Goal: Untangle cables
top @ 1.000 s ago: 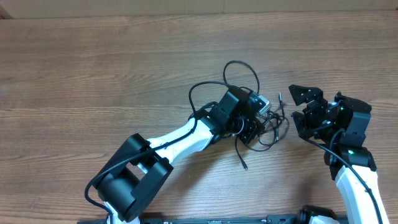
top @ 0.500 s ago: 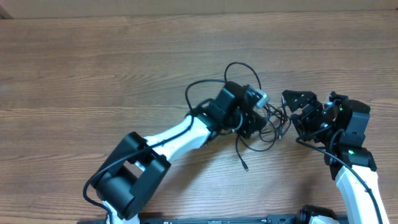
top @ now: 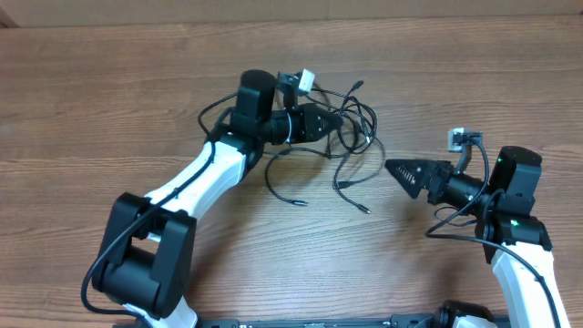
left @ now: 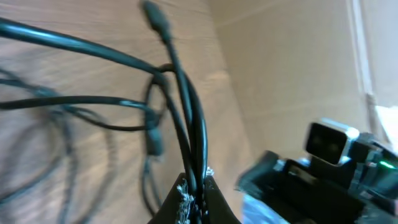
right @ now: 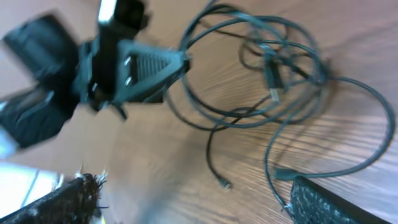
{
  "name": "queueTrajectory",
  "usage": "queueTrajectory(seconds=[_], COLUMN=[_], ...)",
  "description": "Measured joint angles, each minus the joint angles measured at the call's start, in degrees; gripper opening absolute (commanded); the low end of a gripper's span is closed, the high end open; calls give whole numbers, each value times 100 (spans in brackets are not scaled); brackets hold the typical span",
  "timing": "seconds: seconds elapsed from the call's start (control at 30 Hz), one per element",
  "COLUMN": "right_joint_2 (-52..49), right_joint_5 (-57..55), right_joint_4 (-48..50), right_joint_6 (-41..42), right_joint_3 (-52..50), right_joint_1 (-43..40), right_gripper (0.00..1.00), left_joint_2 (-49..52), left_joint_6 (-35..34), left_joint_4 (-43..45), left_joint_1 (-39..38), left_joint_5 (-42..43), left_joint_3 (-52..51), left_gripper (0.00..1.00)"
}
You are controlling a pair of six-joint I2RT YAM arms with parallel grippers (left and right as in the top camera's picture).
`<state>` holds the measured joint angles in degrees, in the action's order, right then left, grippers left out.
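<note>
The cables (top: 353, 117) are thin black cords, bunched in loose loops near the table's far middle. Two plug ends trail toward the front (top: 297, 200) (top: 363, 210). My left gripper (top: 335, 122) is shut on a pair of strands from the bunch. In the left wrist view the fingertips (left: 186, 190) pinch those strands, and the cables (left: 180, 87) run away from them. My right gripper (top: 401, 173) stands open to the right of the bunch, pointing left and apart from it. In the right wrist view the right gripper (right: 193, 196) holds nothing; the cables (right: 273, 68) and the left gripper (right: 171, 62) lie ahead.
The wooden table (top: 109, 109) stretches bare to the left and along the front. Its far edge (top: 273, 20) runs along the top of the overhead view. The left arm's white links (top: 196, 178) cross the left middle.
My left arm swung up and to the left, dragging the cable bunch with it; the loops have spread out. My right gripper turned to point left and stays open.
</note>
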<state>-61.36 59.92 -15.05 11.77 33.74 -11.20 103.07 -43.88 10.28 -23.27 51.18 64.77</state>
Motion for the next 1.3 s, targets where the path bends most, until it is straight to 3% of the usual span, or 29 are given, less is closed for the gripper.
queueTrajectory(seconds=[0.23, 0.4, 0.73, 1.03, 1.2, 1.3], right_joint_2=[0, 0, 0, 0, 0, 0], right_joint_5=[675, 765, 367, 376, 369, 348], right_joint_4=[4, 103, 153, 153, 151, 153], right_joint_6=[-1150, -1821, -2168, -2260, -2352, -2371], right_joint_3=[0, 0, 0, 0, 0, 0], right_joint_1=[201, 348, 348, 426, 531, 535], right_gripper=[100, 87, 83, 81, 62, 59], left_joint_2=[-22, -22, -22, -22, -22, -22], left_joint_6=[-479, -863, -1679, -2208, -2398, -2492], left_joint_4=[308, 417, 1051, 1084, 1099, 1115], left_joint_1=[-251, -417, -424, -540, -678, -715], left_joint_5=[476, 675, 1099, 1056, 966, 960], left_joint_3=[0, 0, 0, 0, 0, 0], left_gripper=[4, 4, 4, 4, 4, 4])
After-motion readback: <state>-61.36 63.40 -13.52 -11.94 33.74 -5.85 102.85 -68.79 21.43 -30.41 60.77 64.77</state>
